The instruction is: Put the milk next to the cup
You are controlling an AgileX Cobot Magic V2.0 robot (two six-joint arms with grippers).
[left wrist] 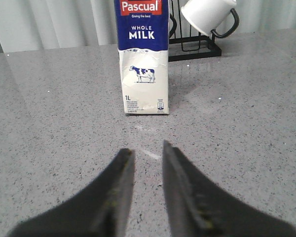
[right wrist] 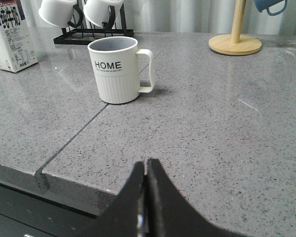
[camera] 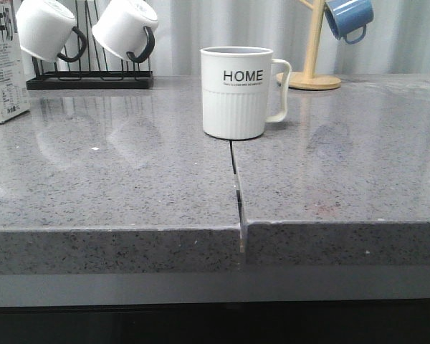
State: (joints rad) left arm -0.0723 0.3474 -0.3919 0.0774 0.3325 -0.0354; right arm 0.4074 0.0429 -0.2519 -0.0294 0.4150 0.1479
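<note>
- Two tools hang low over the grey desk (camera: pixel 129 186): left tool (left wrist: pixel 148 150) slightly parted, right tool (right wrist: pixel 146 168) pressed closed, both holding nothing.
- Farther on, the cup (camera: pixel 236 92) stands mid-desk.
- Farthest left, well apart, the milk (left wrist: pixel 142 54) stands upright beside the black rack (camera: pixel 89 80).

The left gripper (left wrist: pixel 144 150) is seen only in the left wrist view. Its two dark fingers (left wrist: pixel 119 182) stand a little apart, with a narrow gap between the tips, and they hold nothing. The right gripper (right wrist: pixel 146 165) is seen only in the right wrist view. Its fingers (right wrist: pixel 160 197) are pressed together, tips touching, and empty. No arm appears in the front view.
</note>
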